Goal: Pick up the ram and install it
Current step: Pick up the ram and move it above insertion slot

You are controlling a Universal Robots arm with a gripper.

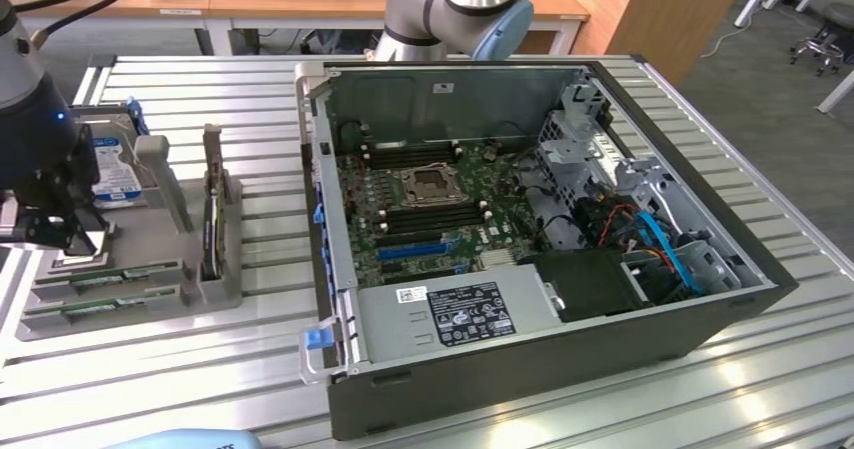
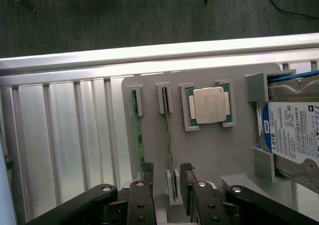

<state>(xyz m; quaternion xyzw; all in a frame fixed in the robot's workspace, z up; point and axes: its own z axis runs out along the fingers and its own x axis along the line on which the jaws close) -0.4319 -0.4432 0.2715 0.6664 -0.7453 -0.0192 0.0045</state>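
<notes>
black two-finger gripper: jaws apart, nothing clamped, flanking one end of the long, thin green circuit-board ram stick. the stick stands on edge in a slot of the grey plastic holder. a second green stick stands just beside it. we judge the ram light, stiff and fragile: pinch its flat faces, squarely.

hand low at the exterior view's left, pointing straight down — fingers partly open.
</notes>
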